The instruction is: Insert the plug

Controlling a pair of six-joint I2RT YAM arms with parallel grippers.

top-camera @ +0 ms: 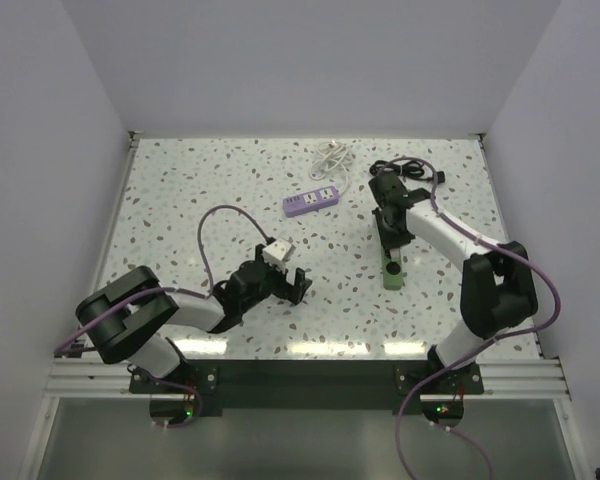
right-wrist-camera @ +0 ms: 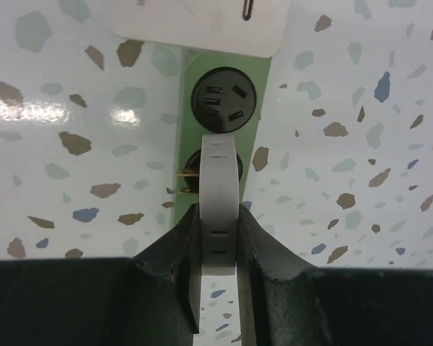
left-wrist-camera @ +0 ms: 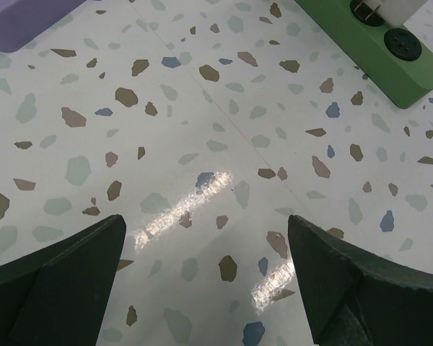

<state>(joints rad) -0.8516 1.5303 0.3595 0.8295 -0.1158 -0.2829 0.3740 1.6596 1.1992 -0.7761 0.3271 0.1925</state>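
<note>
- Our right gripper (right-wrist-camera: 218,238) clenches the plug (right-wrist-camera: 219,180) edge-on between its jaws, so the prongs, seemingly, point sideways in the air over the green strip (right-wrist-camera: 261,108).
- Our left gripper (left-wrist-camera: 206,234) gapes, nothing between its jaws, standing clear.

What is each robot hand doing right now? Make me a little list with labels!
Left gripper: open, empty, over the table
Right gripper: shut on the white plug
Plug state: brass prongs still showing above the green power strip, so not in
Purple power strip: farther back, untouched
</note>
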